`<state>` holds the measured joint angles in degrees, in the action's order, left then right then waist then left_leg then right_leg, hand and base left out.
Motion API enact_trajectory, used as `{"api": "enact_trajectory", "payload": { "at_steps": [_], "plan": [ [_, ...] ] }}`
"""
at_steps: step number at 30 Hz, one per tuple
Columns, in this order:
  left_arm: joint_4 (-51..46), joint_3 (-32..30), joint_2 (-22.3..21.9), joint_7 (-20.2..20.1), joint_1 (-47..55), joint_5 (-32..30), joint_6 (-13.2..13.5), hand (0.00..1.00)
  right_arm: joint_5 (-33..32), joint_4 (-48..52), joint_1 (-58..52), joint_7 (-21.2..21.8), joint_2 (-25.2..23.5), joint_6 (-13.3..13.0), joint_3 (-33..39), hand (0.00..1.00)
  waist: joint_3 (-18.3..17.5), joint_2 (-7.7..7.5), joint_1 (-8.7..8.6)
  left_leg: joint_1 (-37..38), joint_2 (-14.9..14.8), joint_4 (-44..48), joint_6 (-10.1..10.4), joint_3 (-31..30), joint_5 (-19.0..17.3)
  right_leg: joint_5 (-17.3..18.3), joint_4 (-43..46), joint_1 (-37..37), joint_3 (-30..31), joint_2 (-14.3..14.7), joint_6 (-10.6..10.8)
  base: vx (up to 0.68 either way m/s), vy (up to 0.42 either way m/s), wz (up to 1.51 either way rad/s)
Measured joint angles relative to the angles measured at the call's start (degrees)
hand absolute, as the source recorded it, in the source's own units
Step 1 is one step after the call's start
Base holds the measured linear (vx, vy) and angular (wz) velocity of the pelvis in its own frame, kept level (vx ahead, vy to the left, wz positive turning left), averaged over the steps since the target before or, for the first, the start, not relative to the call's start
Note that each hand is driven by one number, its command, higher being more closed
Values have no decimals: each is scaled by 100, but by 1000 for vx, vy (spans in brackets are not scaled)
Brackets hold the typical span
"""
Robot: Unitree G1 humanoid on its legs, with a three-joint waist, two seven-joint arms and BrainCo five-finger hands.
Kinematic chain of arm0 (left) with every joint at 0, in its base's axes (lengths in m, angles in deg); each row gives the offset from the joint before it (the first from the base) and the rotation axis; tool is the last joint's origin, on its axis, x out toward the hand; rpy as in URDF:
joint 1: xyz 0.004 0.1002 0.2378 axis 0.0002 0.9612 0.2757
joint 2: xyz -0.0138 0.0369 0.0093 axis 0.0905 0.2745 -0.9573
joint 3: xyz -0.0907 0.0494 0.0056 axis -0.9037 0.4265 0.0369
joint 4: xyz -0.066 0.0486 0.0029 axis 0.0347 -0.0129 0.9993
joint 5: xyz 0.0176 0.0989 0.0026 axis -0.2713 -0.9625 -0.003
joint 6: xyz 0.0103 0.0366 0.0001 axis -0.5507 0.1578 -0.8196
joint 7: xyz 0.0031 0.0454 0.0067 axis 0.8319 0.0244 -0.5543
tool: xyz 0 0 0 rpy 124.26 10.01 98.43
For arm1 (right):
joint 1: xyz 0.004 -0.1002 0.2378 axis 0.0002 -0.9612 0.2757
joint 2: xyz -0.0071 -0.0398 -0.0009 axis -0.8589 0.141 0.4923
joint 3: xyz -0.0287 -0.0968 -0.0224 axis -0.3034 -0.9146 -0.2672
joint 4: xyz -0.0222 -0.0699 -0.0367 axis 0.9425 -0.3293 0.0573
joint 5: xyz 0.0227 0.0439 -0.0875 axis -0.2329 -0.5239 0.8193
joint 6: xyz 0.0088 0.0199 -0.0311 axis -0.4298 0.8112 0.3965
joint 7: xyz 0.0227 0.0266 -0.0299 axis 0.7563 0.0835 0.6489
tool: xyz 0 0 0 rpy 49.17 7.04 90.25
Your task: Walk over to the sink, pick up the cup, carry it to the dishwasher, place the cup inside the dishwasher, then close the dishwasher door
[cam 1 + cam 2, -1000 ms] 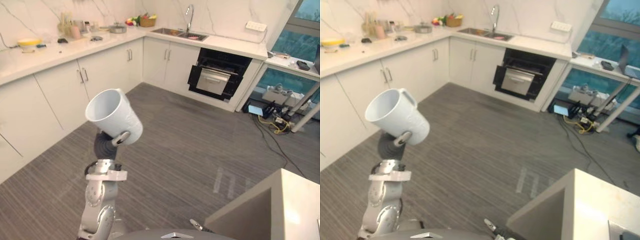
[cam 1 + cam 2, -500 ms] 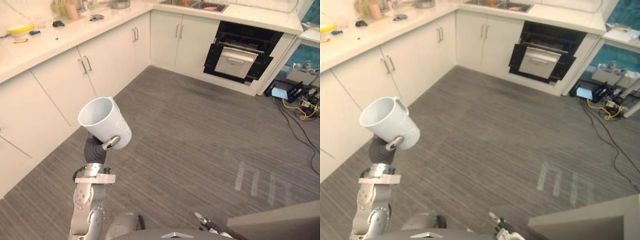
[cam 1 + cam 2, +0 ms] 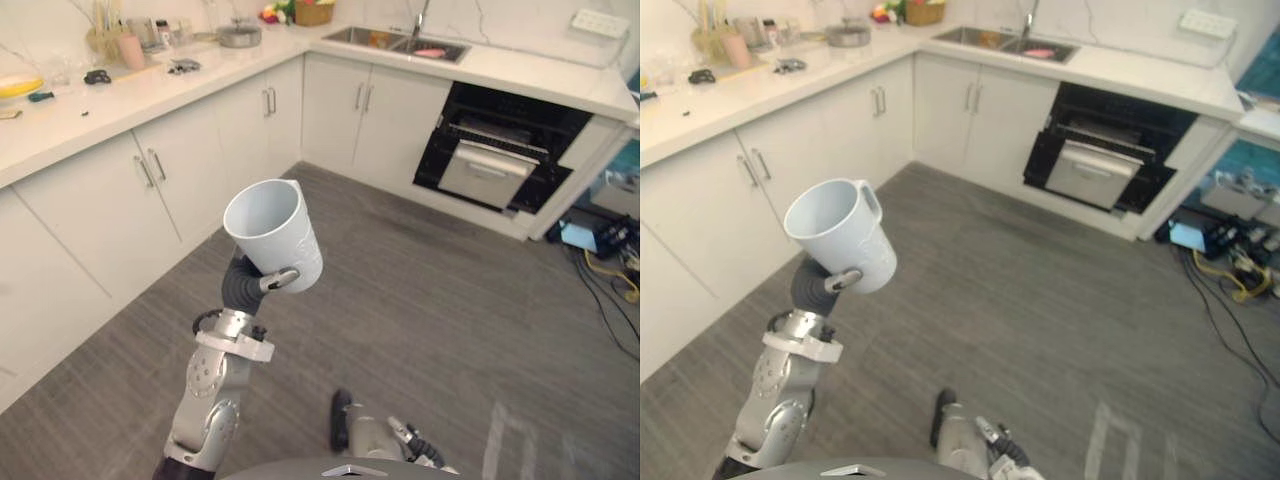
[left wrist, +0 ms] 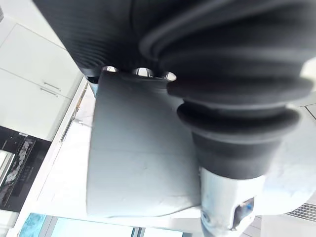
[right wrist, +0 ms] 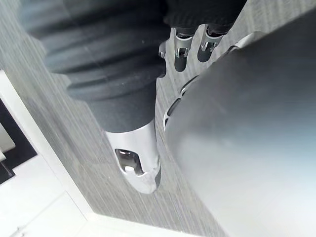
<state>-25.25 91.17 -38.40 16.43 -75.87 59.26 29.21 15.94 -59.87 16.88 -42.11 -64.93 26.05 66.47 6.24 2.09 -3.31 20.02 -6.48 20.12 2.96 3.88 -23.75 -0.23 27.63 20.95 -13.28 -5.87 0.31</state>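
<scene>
While the cup [image 3: 272,232] is gripped by the left hand [image 3: 279,279], the dishwasher [image 3: 503,150] is not yet reached; placing and closing are judged left.

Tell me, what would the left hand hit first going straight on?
Nothing close: the left hand, curled round the white cup, points over open floor toward the white cabinets beneath the sink. They'd likely come first, though depth is unclear.

Both head eyes look down over the cup [image 3: 272,232] toward the dishwasher [image 3: 497,168]; wrist cameras sit tight against left hand [image 4: 223,200] and right hand [image 5: 136,158].
</scene>
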Motion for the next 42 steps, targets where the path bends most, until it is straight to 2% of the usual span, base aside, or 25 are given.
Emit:
{"api": "enact_trajectory", "payload": {
  "at_steps": [2, 3, 4, 7, 10, 11, 13, 15, 16, 18, 19, 21, 22, 23, 25, 27, 30, 32, 33, 34, 36, 39, 40, 41, 42],
  "plan": [
    [-2, 36, -55, 50, 13, -142, 26, 100, 21, 286, 21, -22, 121, 171, -104, 0, 13, 216, 21, -400, -298, 1178, 29, -9, 381, 516, 269, -61, -159, 237, -138, 497, -294, -14],
    [-3, 39, -132, 107, 13, -182, 29, 100, 87, 506, 5, -30, 159, 346, -103, 0, 105, 339, 51, -943, -539, 2340, 161, -51, 1207, 787, 172, -354, -233, 416, -214, 528, -296, -21],
    [-2, 16, -204, 143, 75, -183, 28, 100, 152, 709, -56, -49, 222, 520, -170, 0, 156, 375, 94, -1668, -787, 3566, 351, -138, 2393, 896, -169, -724, -294, 602, -280, 520, -260, -18],
    [-11, -87, -254, 123, 231, -178, 38, 100, 318, 871, -124, -170, 266, 734, -385, 0, 244, 301, 290, -2857, -1067, 4765, 89, 340, 1849, 903, -1145, -1838, -333, 825, -294, 541, -192, -10],
    [-74, -395, -231, 19, 635, -162, 192, 100, 361, 746, -38, -161, 300, 777, -608, 0, 196, 224, 626, -3396, -918, 2987, 32, 831, 1191, 818, -1829, -2627, -337, 865, -176, 488, -138, -33],
    [-52, -468, -215, 13, 756, -127, 209, 100, 361, 478, 141, -108, 297, 745, -656, 0, 189, 197, 646, -3377, -641, 1380, 105, 816, 1253, 812, -1981, -2813, -273, 862, -165, 493, -58, -26],
    [66, -483, -171, -3, 851, -89, 262, 100, 360, -55, 404, -83, 370, 700, -766, 0, 178, 190, 657, -3287, -211, -683, 214, 503, 1846, 897, -2227, -3142, -189, 859, -25, 600, 42, -22],
    [130, -417, -186, -31, 917, -73, 267, 100, 358, -325, 518, -69, 376, 619, -772, 0, 177, 196, 739, -3344, -30, -1252, 269, 379, 2249, 1086, -2332, -3406, -29, 849, 225, 542, 117, -42],
    [129, -384, -172, -108, 905, -75, 324, 100, 350, -360, 488, -53, 373, 565, -765, 0, 142, 151, 818, -3406, 75, -1266, 99, 313, 2517, 1344, -2255, -3508, 79, 786, 271, 533, 223, -54],
    [157, -406, -49, -177, 854, -73, 349, 100, 280, -670, 482, -33, 262, 539, -700, 0, -102, -207, 808, -3417, 481, -952, -238, 235, 2844, 1853, -1752, -3471, 195, 368, 554, 691, 240, -30],
    [275, -470, -28, -272, 684, -74, 339, 100, 199, -774, 382, -35, 200, 478, -597, 0, -147, -381, 687, -3389, 701, -576, -469, 224, 2625, 2054, -868, -3273, 141, 15, 887, 635, 169, 17],
    [283, -500, -18, -371, 431, -73, 269, 100, 24, -753, 314, -33, 141, 348, -194, 0, -74, -479, 584, -3205, 826, 1, -558, 242, 1973, 1551, 1450, -2490, 149, -381, 914, 610, 198, 13],
    [221, -500, 108, -408, 296, -72, 196, 100, -65, -756, 283, -13, 59, 265, -23, 0, 14, -582, 489, -2920, 948, 152, -712, 264, 1534, 504, 2999, -1850, 366, -692, 536, 581, 166, -7],
    [216, -510, 204, -415, 247, -79, 125, 100, -116, -717, 293, 35, 32, 119, 93, 0, 50, -699, 434, -2591, 980, 299, -770, 281, 1176, 395, 4358, -1204, 639, -766, 278, 575, 142, -9],
    [414, -485, 226, -327, 240, -148, 78, 100, -99, -577, 272, 259, -18, -39, 149, 0, 43, -617, 239, -1939, 880, 70, -758, 227, 939, 638, 4918, -629, 612, -567, 79, 473, 90, 0],
    [528, -390, 227, -249, 70, -183, 99, 100, -101, -384, 246, 353, -120, -184, 144, 0, 34, -590, 93, -1513, 850, -316, -686, 81, 891, 876, 4232, -119, 418, -384, 207, 528, 67, 35],
    [519, -171, 215, -241, -275, -175, 72, 100, -178, 19, -23, 222, -232, -267, 306, 0, 128, -443, 87, -863, 781, -797, -493, -95, 800, 1062, 1855, 35, -473, -358, 81, 637, 0, 35],
    [502, -96, 203, -350, -447, -163, 7, 100, -280, 161, -93, 144, -306, -269, 376, 0, 229, -269, 80, -559, 573, -687, -135, -65, 576, 743, -97, -232, -736, -67, 22, 652, -61, 25],
    [473, -16, 210, -472, -459, -140, -22, 100, -335, 196, -146, 71, -357, -276, 378, 0, 238, -239, 69, -382, 500, -493, 128, -2, 373, 278, -1190, -459, -743, 44, 20, 657, -108, 15],
    [367, 67, 195, -566, -346, -132, -35, 100, -378, 271, -217, -23, -360, -281, 325, 0, 223, -291, 70, -138, 459, -256, 270, 191, 150, -530, -1296, -589, -798, -3, -376, 797, -154, -7],
    [263, 181, 102, -685, -192, -151, -51, 100, -452, 442, -164, -193, -139, -300, 256, 0, 233, 154, 69, 2, -11, 335, 335, 552, -11, -88, -505, -566, -801, 294, -650, 745, -159, -39],
    [69, 378, 73, -761, -283, -189, 25, 100, -724, 1097, -323, -762, -167, -407, 136, 0, 221, 285, -48, -333, -302, 1736, 246, 734, 778, 914, 353, -540, -693, 477, -655, 506, -155, -34],
    [14, 433, 55, -770, -300, -186, 63, 100, -787, 1399, -418, -990, -263, -492, 141, 0, 242, 343, -51, -611, -472, 2452, 217, 692, 1331, 1092, 390, -668, -587, 626, -668, 507, -159, -64],
    [9, 486, 28, -785, -300, -187, 103, 100, -930, 1837, -512, -1387, -333, -630, 130, 0, 255, 339, -36, -1142, -660, 3481, 315, 513, 2637, 1313, 318, -877, -377, 858, -704, 494, -110, -67],
    [12, 530, 25, -787, -298, -187, 112, 100, -953, 2057, -550, -1567, -349, -722, 123, 0, 252, 366, -34, -1441, -706, 3984, 333, 380, 2817, 1394, 252, -1013, -294, 962, -752, 598, -90, -81]
  ]
}}
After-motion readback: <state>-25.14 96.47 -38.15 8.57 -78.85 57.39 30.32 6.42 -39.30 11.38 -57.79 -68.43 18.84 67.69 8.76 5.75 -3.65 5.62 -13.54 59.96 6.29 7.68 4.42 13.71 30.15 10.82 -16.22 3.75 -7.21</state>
